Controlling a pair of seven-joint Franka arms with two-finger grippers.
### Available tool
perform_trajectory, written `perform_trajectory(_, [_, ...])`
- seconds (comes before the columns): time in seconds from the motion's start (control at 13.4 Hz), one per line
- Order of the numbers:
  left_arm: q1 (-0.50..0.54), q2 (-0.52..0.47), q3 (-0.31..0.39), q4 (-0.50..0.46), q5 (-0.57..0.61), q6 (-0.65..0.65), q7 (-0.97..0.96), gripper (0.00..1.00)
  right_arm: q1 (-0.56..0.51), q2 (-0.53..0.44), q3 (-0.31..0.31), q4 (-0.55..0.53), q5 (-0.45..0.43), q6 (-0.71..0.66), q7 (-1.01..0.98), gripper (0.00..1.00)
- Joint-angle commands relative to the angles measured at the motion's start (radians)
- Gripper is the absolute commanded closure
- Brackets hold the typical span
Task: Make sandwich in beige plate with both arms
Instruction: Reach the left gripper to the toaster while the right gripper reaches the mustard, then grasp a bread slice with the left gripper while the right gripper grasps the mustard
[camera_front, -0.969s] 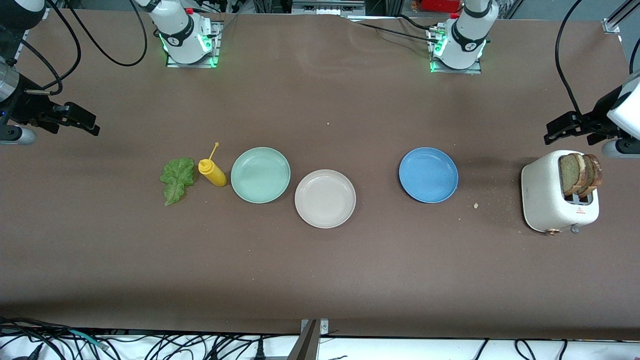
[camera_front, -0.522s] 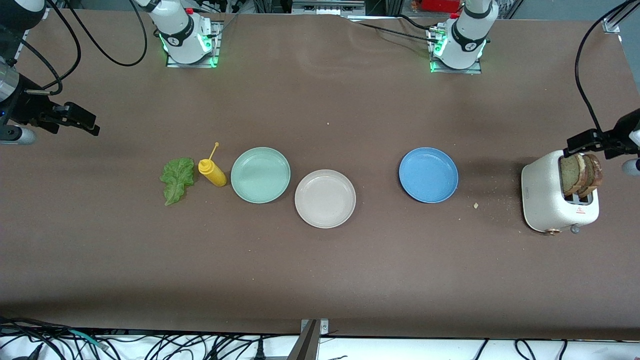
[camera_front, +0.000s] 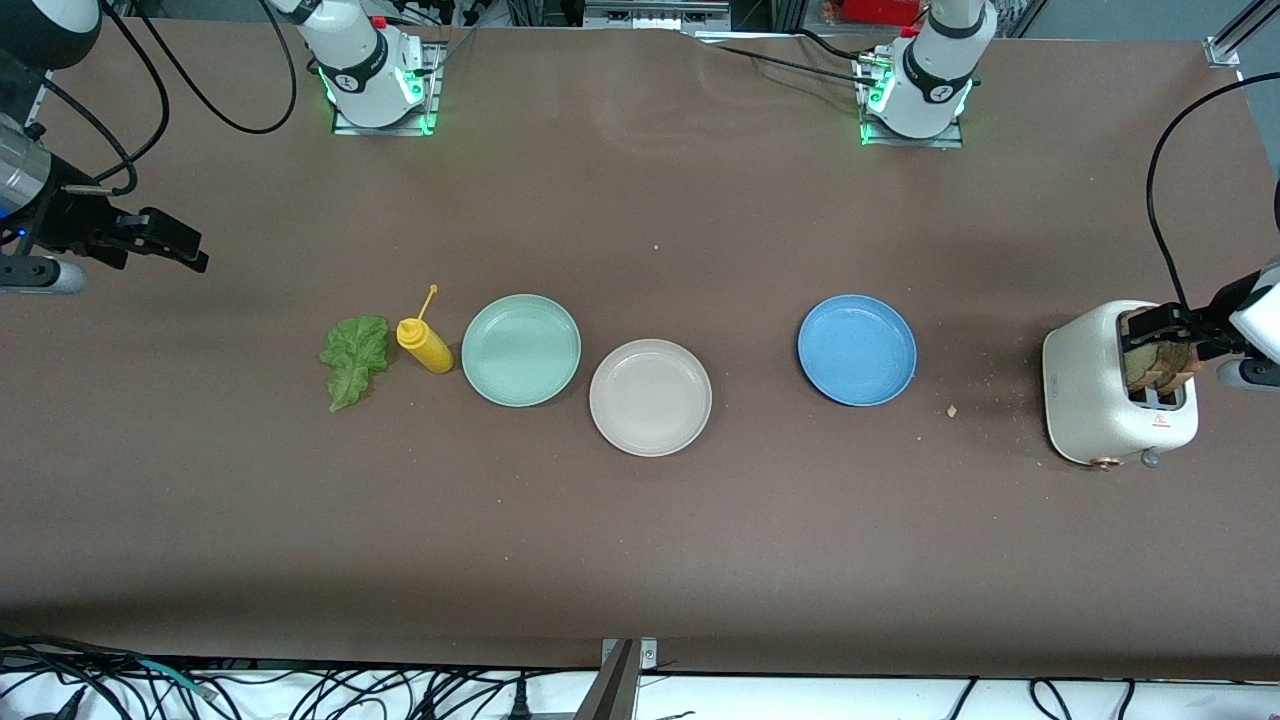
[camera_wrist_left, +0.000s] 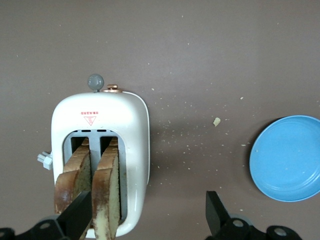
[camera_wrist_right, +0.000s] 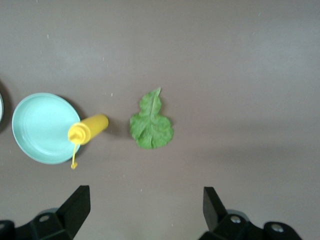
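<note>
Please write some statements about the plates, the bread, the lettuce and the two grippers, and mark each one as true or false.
1. The beige plate has nothing on it. True.
2. Both bread slices lie on the blue plate. False: they stand in the slots of the white toaster, and the blue plate holds nothing.
3. The left gripper is open over the toaster. True.
4. The right gripper is shut on the lettuce leaf. False: it is open in the air above the table, and the leaf lies on the table.
5. The yellow bottle lies between the lettuce leaf and the mint green plate. True.
6. The beige plate is farther from the front camera than the mint green plate. False: it is nearer.
</note>
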Motion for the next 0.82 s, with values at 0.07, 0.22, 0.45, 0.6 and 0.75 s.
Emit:
perform_trajectory(0.07, [0.038,-0.023,-0.01,-0.102,0.027,0.11,0.07,0.0,0.029,0.017,0.0,0.009,0.014,-0.045,-0.009,0.0])
perform_trajectory(0.22, [0.038,-0.021,-0.01,-0.116,0.027,0.122,0.073,0.0,0.03,0.032,0.0,0.006,0.014,-0.054,-0.022,0.0])
perform_trajectory(0.45, [0.044,0.006,-0.01,-0.116,0.026,0.124,0.074,0.0,0.029,0.043,0.0,0.005,0.014,-0.047,-0.141,0.0])
perform_trajectory(0.6, [0.058,0.02,-0.01,-0.118,0.027,0.142,0.074,0.0,0.029,0.052,0.0,-0.003,0.018,-0.024,-0.285,0.01])
perform_trajectory(0.75, [0.065,0.031,-0.01,-0.122,0.027,0.161,0.074,0.0,0.024,0.06,-0.005,-0.006,0.035,0.001,-0.397,0.01])
